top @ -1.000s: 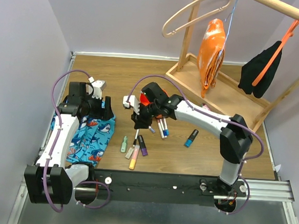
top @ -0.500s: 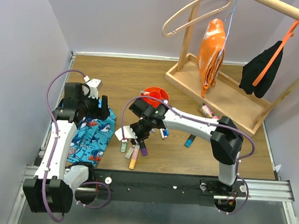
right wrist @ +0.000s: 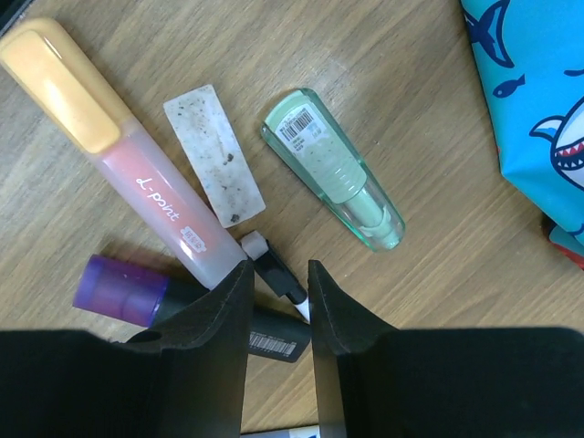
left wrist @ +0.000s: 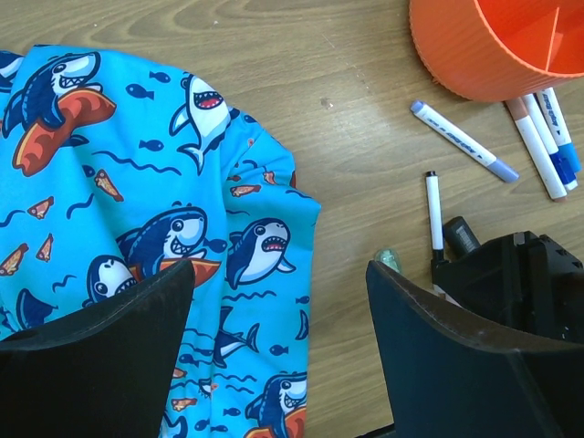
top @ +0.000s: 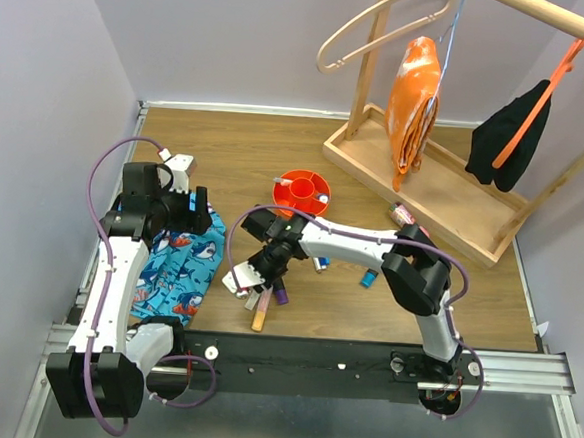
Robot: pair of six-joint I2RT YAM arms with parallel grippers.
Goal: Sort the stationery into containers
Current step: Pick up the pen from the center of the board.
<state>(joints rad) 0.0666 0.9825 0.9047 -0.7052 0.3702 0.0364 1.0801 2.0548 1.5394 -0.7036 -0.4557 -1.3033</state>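
Observation:
The stationery lies loose on the wood in front of the red-orange bowl. My right gripper hangs low over a cluster of it, jaws narrowed with a small gap, straddling a thin black-and-white pen. Around it lie a pink highlighter with a yellow cap, a pale green highlighter and a purple-capped dark marker. More markers rest by the bowl. My left gripper stands wide open with nothing in it, over the edge of the shark cloth.
A wooden rack base stands at the back right, with an orange cloth and a black cloth hanging above it. A blue-capped marker lies alone to the right. A dirty white strip lies among the highlighters.
My right gripper has come from the bowl toward the near left, down onto the cluster of pens, and its jaws have narrowed. The left gripper has shifted only slightly.

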